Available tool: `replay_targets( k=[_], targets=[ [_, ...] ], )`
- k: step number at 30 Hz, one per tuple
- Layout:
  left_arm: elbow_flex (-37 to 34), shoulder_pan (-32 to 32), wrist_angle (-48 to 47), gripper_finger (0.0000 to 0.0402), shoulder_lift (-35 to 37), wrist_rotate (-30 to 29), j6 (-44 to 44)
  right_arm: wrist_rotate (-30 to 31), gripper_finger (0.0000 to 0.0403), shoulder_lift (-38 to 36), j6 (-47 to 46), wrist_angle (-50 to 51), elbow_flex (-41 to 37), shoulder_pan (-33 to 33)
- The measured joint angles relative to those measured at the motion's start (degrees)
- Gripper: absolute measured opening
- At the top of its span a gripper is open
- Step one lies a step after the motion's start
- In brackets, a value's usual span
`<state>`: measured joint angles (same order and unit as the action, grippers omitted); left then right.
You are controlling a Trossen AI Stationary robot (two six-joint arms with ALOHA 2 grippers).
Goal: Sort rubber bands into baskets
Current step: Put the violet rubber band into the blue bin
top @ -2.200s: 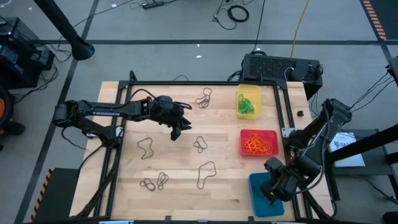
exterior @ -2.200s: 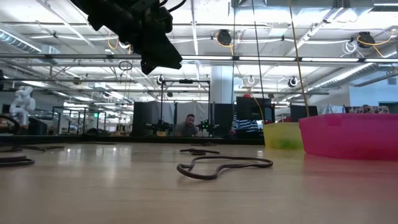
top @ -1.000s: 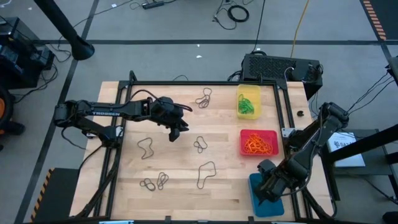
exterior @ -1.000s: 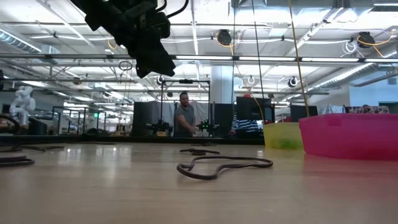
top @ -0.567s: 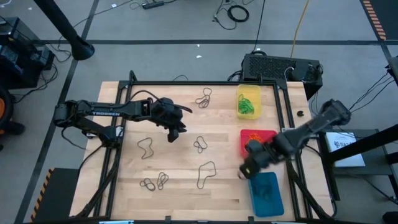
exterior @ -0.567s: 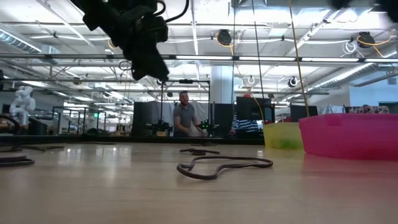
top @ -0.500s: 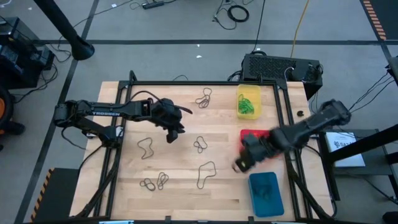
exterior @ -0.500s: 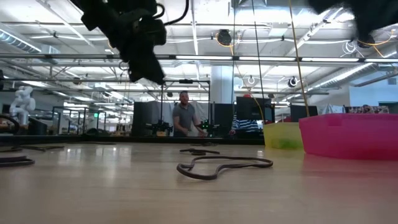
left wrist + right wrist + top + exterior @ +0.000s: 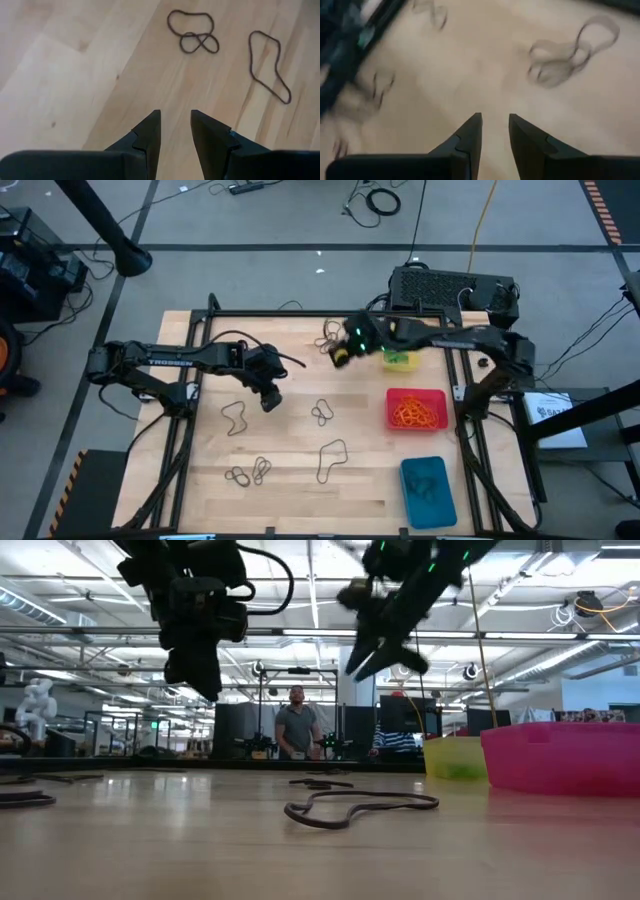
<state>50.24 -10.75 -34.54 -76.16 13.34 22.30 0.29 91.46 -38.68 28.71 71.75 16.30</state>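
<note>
the green bands lie in the yellow basket [image 9: 400,343], the orange ones in the red basket [image 9: 415,409] and dark ones in the blue basket [image 9: 428,491], so only dark rubber bands [image 9: 331,460] lie loose on the table [image 9: 290,480]. the right gripper [image 9: 340,356], spread and empty, hangs over the far tangle [image 9: 570,54], likely to fetch it. the left gripper [image 9: 268,400], likewise spread with nothing in it, hovers mid-table near two dark loops [image 9: 192,35].

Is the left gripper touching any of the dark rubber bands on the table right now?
Apart. The left wrist view shows the left gripper open and empty, with bare wood between its fingertips and the dark rubber bands lying ahead.
</note>
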Motion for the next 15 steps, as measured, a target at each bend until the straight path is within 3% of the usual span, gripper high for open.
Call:
replay_targets(
  k=[7, 10, 15],
  targets=[
    [0.0, 0.0, -5.8, 0.0113, 0.7, 0.0, 3.3, -3.1, 0.0091, 9.1, -0.1, -14.2, 0.0, 10.5],
    [0.0, -0.2, -8.9, 0.0113, 2.3, -0.2, 4.6, -6.8, 0.0091, 12.8, -0.6, -18.9, 0.0, 13.0],
    [0.0, -0.3, -9.7, 0.0113, 5.2, -3.6, 8.9, -5.8, 0.0091, 17.4, -1.2, -21.1, 0.0, 15.3]
  ],
)
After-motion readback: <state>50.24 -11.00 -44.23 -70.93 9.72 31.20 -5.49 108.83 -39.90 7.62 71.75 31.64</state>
